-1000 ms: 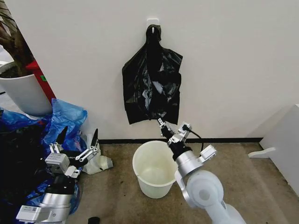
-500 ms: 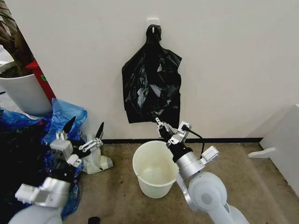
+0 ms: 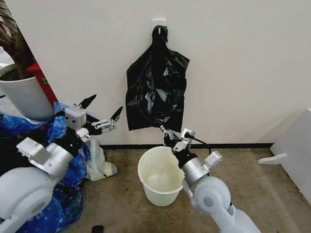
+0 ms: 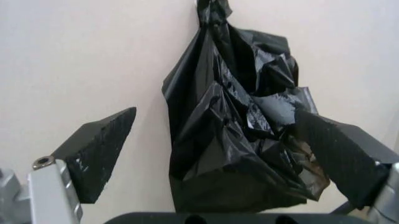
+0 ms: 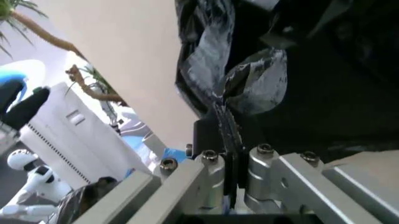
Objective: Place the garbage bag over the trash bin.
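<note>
The black garbage bag (image 3: 155, 82) hangs from a wall hook (image 3: 159, 24), straight above the cream-white trash bin (image 3: 159, 177) on the floor. My right gripper (image 3: 167, 133) reaches up over the bin's rim to the bag's bottom edge. In the right wrist view its fingers (image 5: 218, 135) are shut, pinching a strip of the bag's film (image 5: 249, 84). My left gripper (image 3: 101, 112) is raised to the left of the bag, open and apart from it. The left wrist view shows its two black fingertips (image 4: 100, 147) spread wide with the bag (image 4: 243, 140) ahead of them.
Blue plastic bags (image 3: 65, 145) and a crumpled white bag (image 3: 99, 167) lie on the floor under my left arm. A big white plant pot (image 3: 22, 97) and a red object (image 3: 41, 80) stand at the far left. White furniture (image 3: 296, 150) is on the right.
My left arm has lifted from low over the blue bags and swung toward the black bag. My right gripper has edged left at the bag's bottom edge.
</note>
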Controlling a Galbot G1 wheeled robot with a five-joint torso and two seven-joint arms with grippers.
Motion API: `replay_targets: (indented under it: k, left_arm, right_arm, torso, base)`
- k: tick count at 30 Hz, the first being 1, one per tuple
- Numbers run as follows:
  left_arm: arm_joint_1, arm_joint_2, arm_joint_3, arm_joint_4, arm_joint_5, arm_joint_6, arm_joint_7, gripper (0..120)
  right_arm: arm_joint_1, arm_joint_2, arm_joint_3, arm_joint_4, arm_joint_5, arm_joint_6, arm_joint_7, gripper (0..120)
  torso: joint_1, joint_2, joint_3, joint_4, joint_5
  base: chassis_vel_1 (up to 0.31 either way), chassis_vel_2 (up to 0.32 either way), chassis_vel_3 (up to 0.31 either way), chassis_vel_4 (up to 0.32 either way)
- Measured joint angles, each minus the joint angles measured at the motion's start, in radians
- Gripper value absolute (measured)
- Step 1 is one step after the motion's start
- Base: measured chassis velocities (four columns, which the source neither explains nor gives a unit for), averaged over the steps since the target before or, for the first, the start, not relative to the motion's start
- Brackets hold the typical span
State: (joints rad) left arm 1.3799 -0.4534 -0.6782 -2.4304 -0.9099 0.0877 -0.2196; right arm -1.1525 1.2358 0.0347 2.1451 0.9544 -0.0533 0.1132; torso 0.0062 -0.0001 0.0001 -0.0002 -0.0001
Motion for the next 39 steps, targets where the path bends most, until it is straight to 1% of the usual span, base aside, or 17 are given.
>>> replay_targets:
  k: [2, 4, 9, 13, 17, 20, 22, 23, 24, 25, 26, 28, 30, 32, 33, 34, 39]
  left_arm:
    - [-0.018, 0.010, 0.009, 0.004, -0.011, 0.009, -0.003, 100]
    - [-0.046, 0.030, 0.015, 0.013, -0.029, 0.025, -0.005, 100]
    - [-0.086, 0.057, 0.023, 0.048, -0.057, 0.034, -0.009, 100]
    - [-0.160, 0.067, 0.046, 0.093, -0.110, 0.048, 0.021, 100]
    - [-0.198, 0.068, 0.058, 0.123, -0.154, 0.057, 0.055, 100]
    - [-0.283, 0.058, 0.126, 0.179, -0.167, 0.058, 0.121, 100]
    - [-0.303, 0.054, 0.145, 0.192, -0.167, 0.058, 0.137, 100]
    - [-0.381, 0.034, 0.224, 0.231, -0.163, 0.055, 0.173, 100]
    - [-0.415, 0.022, 0.260, 0.247, -0.157, 0.055, 0.181, 100]
    - [-0.439, 0.012, 0.285, 0.258, -0.150, 0.054, 0.185, 100]
    - [-0.439, 0.012, 0.285, 0.258, -0.150, 0.054, 0.185, 100]
    - [-0.494, -0.013, 0.342, 0.283, -0.132, 0.052, 0.193, 100]
    - [-0.556, -0.040, 0.399, 0.306, -0.124, 0.052, 0.193, 100]
    - [-0.614, -0.061, 0.453, 0.313, -0.125, 0.059, 0.189, 100]
    - [-0.614, -0.061, 0.453, 0.313, -0.125, 0.059, 0.189, 100]
    - [-0.638, -0.069, 0.477, 0.314, -0.128, 0.064, 0.186, 100]
    - [-0.768, -0.114, 0.616, 0.323, -0.152, 0.092, 0.156, 100]
  right_arm:
    - [0.004, 0.001, -0.005, -0.004, -0.003, 0.000, -0.002, 0]
    - [0.018, 0.002, -0.024, -0.016, -0.006, 0.000, -0.005, 0]
    - [0.068, 0.014, -0.082, -0.055, -0.006, 0.001, -0.009, 0]
    - [0.081, 0.024, -0.105, -0.066, -0.009, 0.002, -0.009, 0]
    - [0.089, 0.027, -0.113, -0.077, -0.009, 0.002, -0.009, 0]
    - [0.100, 0.030, -0.109, -0.092, -0.008, 0.004, -0.011, 0]
    - [0.103, 0.031, -0.105, -0.095, -0.008, 0.005, -0.011, 0]
    - [0.106, 0.030, -0.083, -0.103, -0.004, 0.007, -0.012, 0]
    - [0.106, 0.028, -0.073, -0.105, 0.000, 0.007, -0.013, 0]
    - [0.104, 0.025, -0.066, -0.106, 0.001, 0.007, -0.014, 0]
    - [0.104, 0.025, -0.066, -0.106, 0.001, 0.007, -0.014, 0]
    - [0.101, 0.018, -0.053, -0.109, 0.005, 0.007, -0.019, 0]
    - [0.100, 0.013, -0.040, -0.116, 0.010, 0.007, -0.023, 0]
    - [0.102, 0.012, -0.034, -0.122, 0.013, 0.006, -0.024, 0]
    - [0.102, 0.012, -0.034, -0.122, 0.013, 0.006, -0.024, 0]
    - [0.104, 0.012, -0.032, -0.124, 0.013, 0.006, -0.025, 0]
    - [0.106, 0.013, -0.029, -0.133, 0.016, 0.005, -0.028, 0]
  torso:
    - [0.000, 0.000, 0.000, 0.0001, 0.0000]
    - [0.000, 0.000, 0.000, -0.0007, -0.0001]
    - [0.000, 0.000, 0.000, 0.0005, 0.0002]
    - [0.000, 0.000, 0.000, -0.0004, 0.0001]
    - [0.000, 0.000, 0.000, 0.0000, 0.0001]
    - [0.000, 0.000, 0.000, -0.0001, 0.0000]
    - [0.000, 0.000, 0.000, -0.0003, 0.0000]
    - [0.000, 0.000, 0.000, -0.0001, 0.0000]
    - [0.000, 0.000, 0.000, -0.0001, 0.0001]
    - [0.000, 0.000, 0.000, -0.0001, 0.0003]
    - [0.000, 0.000, 0.000, -0.0001, 0.0003]
    - [0.000, 0.000, 0.000, -0.0004, 0.0001]
    - [0.000, 0.000, 0.000, -0.0001, 0.0001]
    - [0.000, 0.000, 0.000, -0.0002, 0.0002]
    - [0.000, 0.000, 0.000, -0.0002, 0.0002]
    - [0.000, 0.000, 0.000, -0.0002, 0.0002]
    - [0.000, 0.000, 0.000, -0.0002, 0.0003]
  base:
    - [0.000, 0.000, 0.000, 0.000]
    - [0.000, 0.000, 0.000, 0.000]
    - [0.000, 0.000, 0.000, 0.000]
    - [0.000, 0.000, 0.000, 0.000]
    - [0.000, 0.000, 0.000, 0.000]
    - [0.000, 0.000, 0.000, 0.000]
    - [0.000, 0.000, 0.000, 0.000]
    - [0.000, 0.000, 0.000, 0.000]
    - [0.000, 0.000, 0.000, 0.000]
    - [0.000, 0.000, 0.000, 0.000]
    - [0.000, 0.000, 0.000, 0.000]
    - [0.000, 0.000, 0.000, 0.000]
    - [0.000, 0.000, 0.000, 0.000]
    - [0.000, 0.000, 0.000, 0.000]
    - [0.000, 0.000, 0.000, 0.000]
    - [0.000, 0.000, 0.000, 0.000]
    - [0.000, 0.000, 0.000, 0.000]
